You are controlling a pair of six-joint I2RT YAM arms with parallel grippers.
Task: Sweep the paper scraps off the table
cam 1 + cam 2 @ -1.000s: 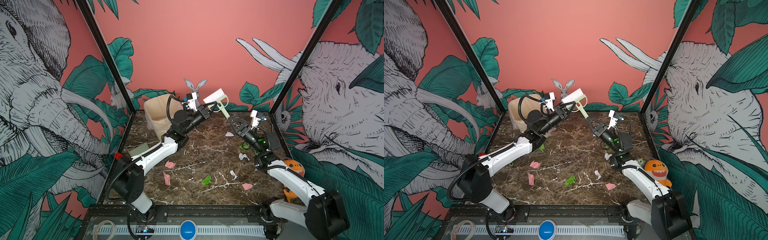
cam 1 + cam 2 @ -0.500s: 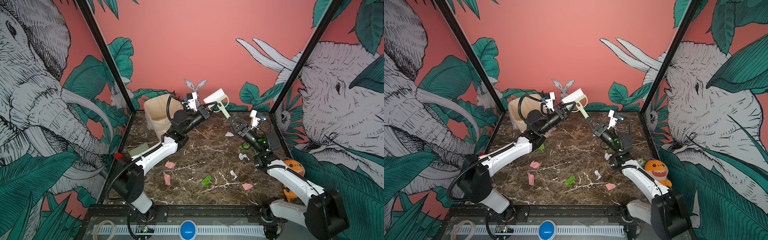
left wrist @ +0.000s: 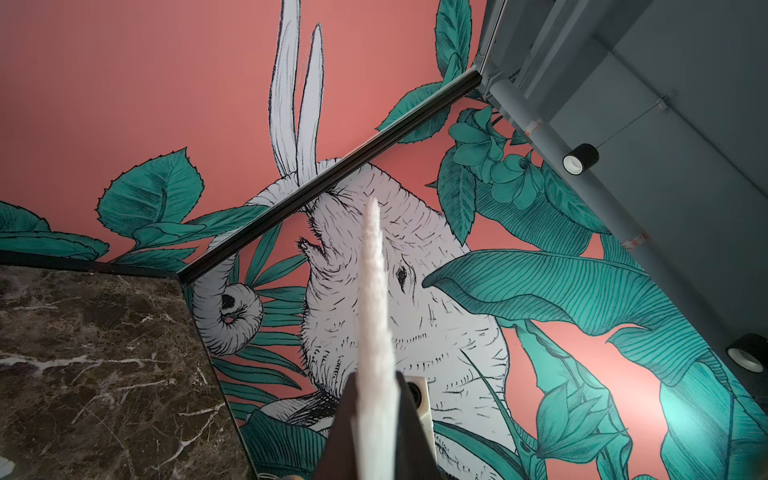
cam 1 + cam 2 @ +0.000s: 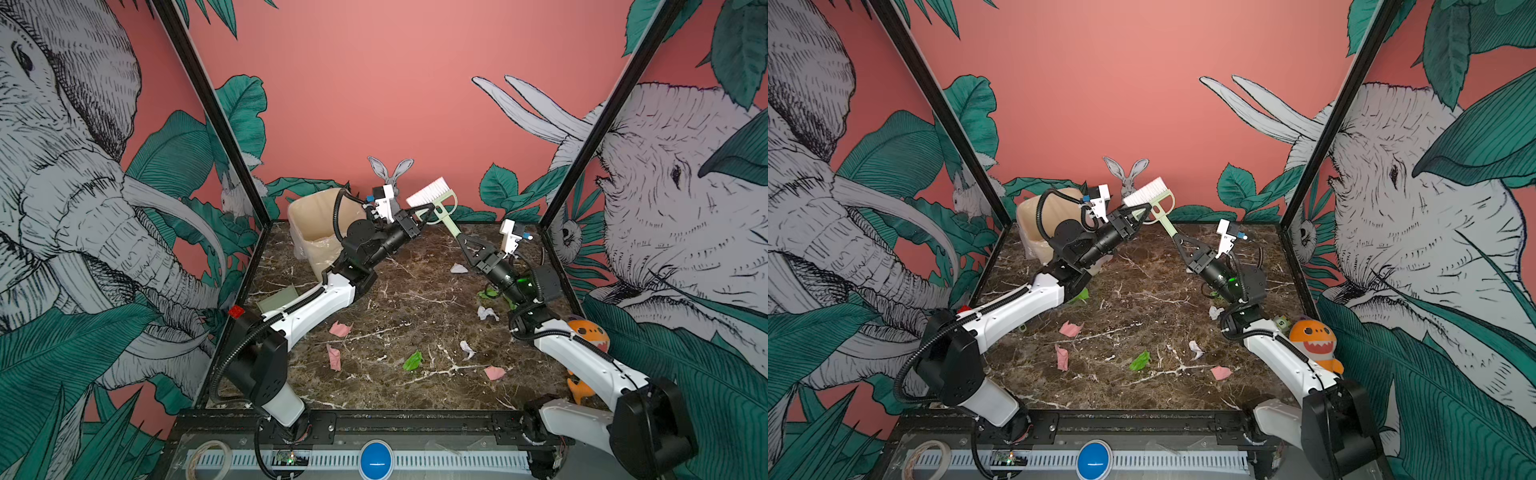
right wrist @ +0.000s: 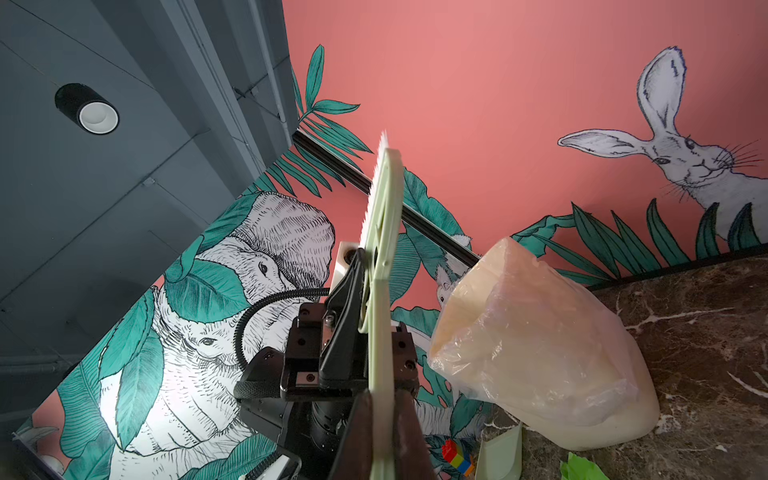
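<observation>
As I look over the dark marble table (image 4: 374, 390), I count nine paper scraps (image 4: 412, 360) strewn across it: three pink, three white, three green. Both arms clamp tight on one raised brush (image 4: 436, 199), the left gripper (image 4: 427, 209) at the bristles, the right gripper (image 4: 462, 241) on the handle. The scraps are small, thin, crumpled.

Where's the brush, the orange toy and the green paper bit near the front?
Pale green brush with white bristles (image 4: 427, 192): in a top view, bristles.
Orange plush toy (image 4: 1312, 337): in a top view, face.
Crumpled bright green paper scrap (image 4: 412, 360): in a top view, middle.
</observation>
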